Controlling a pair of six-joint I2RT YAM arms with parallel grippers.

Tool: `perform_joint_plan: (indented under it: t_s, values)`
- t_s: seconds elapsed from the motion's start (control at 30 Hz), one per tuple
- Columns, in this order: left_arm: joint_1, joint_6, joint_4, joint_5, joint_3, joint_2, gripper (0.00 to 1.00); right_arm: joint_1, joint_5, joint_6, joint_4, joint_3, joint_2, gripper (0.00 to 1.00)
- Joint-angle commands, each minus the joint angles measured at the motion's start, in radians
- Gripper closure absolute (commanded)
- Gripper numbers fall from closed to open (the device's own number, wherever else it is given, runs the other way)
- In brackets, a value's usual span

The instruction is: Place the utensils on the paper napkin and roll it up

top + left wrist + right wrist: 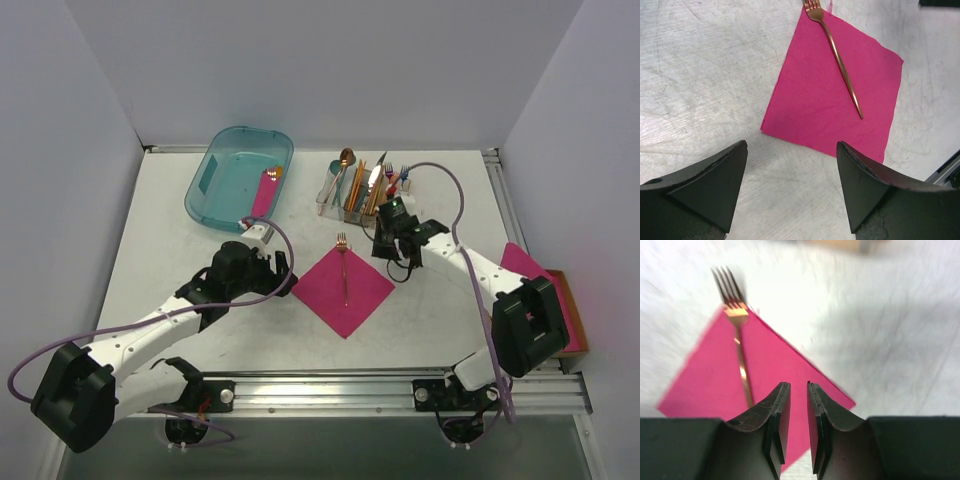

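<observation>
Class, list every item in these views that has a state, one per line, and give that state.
paper napkin, flat, unrolled
fork, lying on napkin, tines overhanging its far corner
left pincer, open, empty
right pincer, nearly shut, empty
teal bin, holding one pink roll

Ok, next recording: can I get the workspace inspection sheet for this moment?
Surface: white table, scuffed.
Job's things: paper napkin flat at centre; one copper fork lying on its diagonal, tines past the far corner.
Clutter: teal bin holding a pink roll; cutlery holder, far; pink stack, right edge.
Claws: left claw open, empty; right claw nearly shut, empty.
Cables: purple cable looped along each arm.
Surroundings: white walls; metal rail at near edge.
</observation>
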Motion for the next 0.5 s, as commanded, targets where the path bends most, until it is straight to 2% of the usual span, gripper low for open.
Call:
perform_joint_plan:
  t_s: [0.0, 0.17, 0.47]
  values:
    - [0.003, 0.011, 0.021, -0.002, 0.002, -0.020, 0.19, -0.037, 0.036, -0.015, -0.034, 0.140, 0.003, 0.79]
    - [0.005, 0.011, 0.021, -0.009, 0.007, -0.017, 0.19, -0.068, 0.039, 0.009, -0.016, 0.346, 0.139, 0.79]
    - [0.003, 0.013, 0.021, -0.011, 0.004, -0.019, 0.19, -0.072, 0.040, 0.088, 0.050, 0.595, 0.403, 0.74]
